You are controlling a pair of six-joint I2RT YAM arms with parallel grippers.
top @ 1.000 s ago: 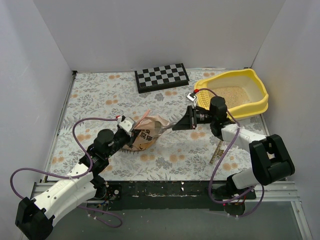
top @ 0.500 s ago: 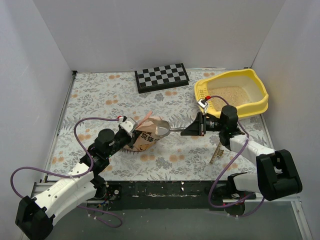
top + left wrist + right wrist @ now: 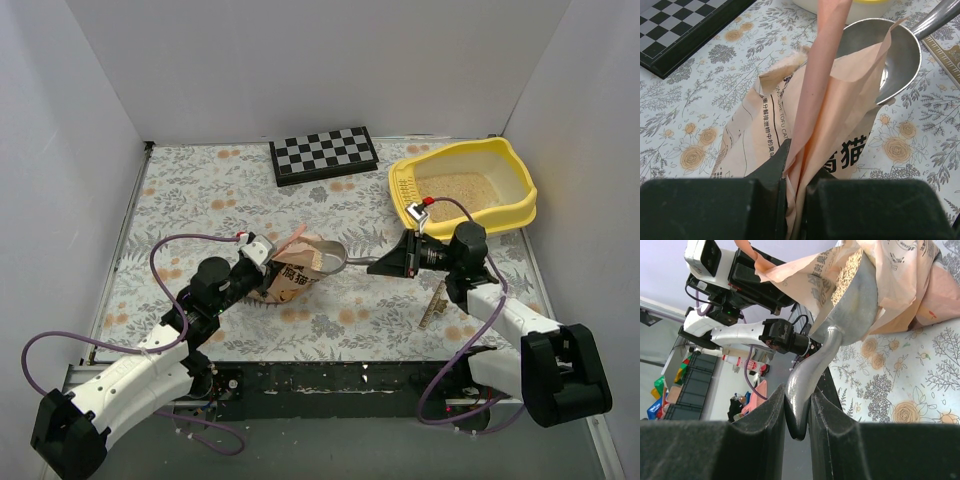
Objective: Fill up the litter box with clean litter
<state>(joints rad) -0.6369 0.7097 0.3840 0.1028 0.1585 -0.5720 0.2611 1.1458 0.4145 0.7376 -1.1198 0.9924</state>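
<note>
The yellow litter box (image 3: 512, 200) stands at the back right with pale beige clean litter (image 3: 465, 187) on its floor. The peach-orange bag (image 3: 292, 272) lies mid-table. My left gripper (image 3: 262, 262) is shut on the bag's upper edge (image 3: 796, 175) and holds its mouth up. My right gripper (image 3: 392, 266) is shut on the handle of the silver scoop (image 3: 799, 410). The scoop's bowl (image 3: 334, 257) sits at the bag's mouth and its handle end looks empty in the left wrist view (image 3: 890, 60). Granules (image 3: 847, 270) show in the front of the bowl (image 3: 852, 305).
A black-and-white checkerboard (image 3: 323, 154) lies at the back centre and shows in the left wrist view (image 3: 680, 30). A thin patterned strip (image 3: 435, 305) lies on the floral tablecloth beside the right forearm. White walls enclose the table on three sides.
My right gripper has drawn back to the right, and the scoop's bowl has come out to the bag's mouth. My left gripper has kept its hold on the bag.
</note>
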